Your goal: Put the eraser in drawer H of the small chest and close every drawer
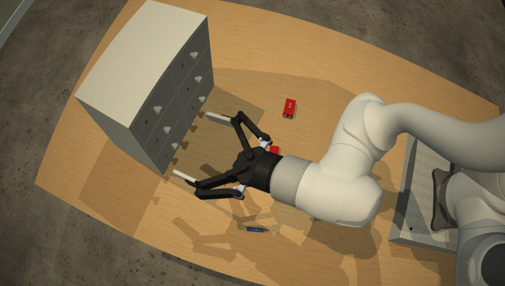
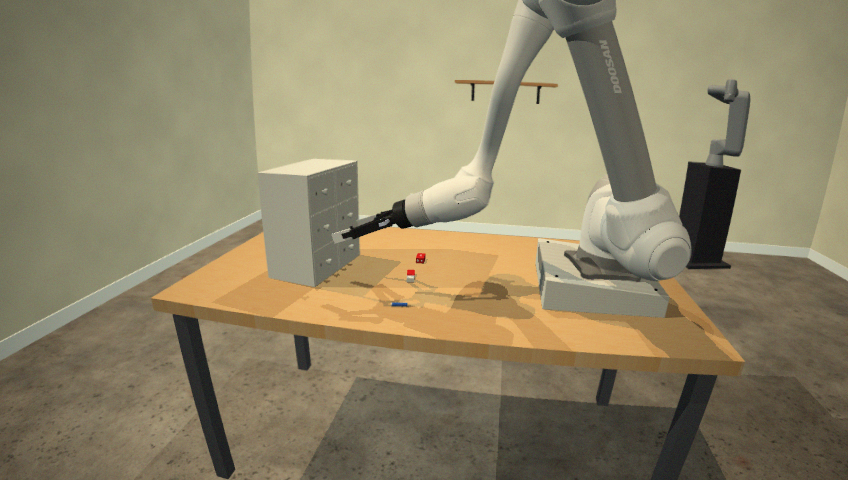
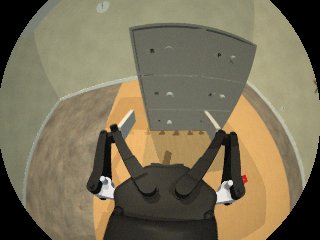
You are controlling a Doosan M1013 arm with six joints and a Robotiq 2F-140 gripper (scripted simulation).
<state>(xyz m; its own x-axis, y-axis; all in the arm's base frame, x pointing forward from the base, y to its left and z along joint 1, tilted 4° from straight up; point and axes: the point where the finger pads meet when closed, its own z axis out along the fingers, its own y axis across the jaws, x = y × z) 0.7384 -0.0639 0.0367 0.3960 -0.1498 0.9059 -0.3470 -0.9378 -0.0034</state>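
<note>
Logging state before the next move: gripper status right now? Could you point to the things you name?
Gripper [image 1: 190, 145] [image 2: 338, 236] [image 3: 168, 116]: open wide, holding nothing, fingers in front of the chest [image 1: 142, 60] [image 2: 288, 226] [image 3: 192, 65].

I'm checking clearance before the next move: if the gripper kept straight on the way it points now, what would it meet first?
Probably the drawer fronts of the chest, low down; which knob or drawer the open gripper would touch first is unclear.

The chest [image 1: 138, 60] [image 2: 289, 226] [image 3: 192, 65] stands on the table [image 1: 318, 53] [image 2: 446, 339] [image 3: 135, 110], eraser [image 2: 410, 276] before its drawers.
</note>
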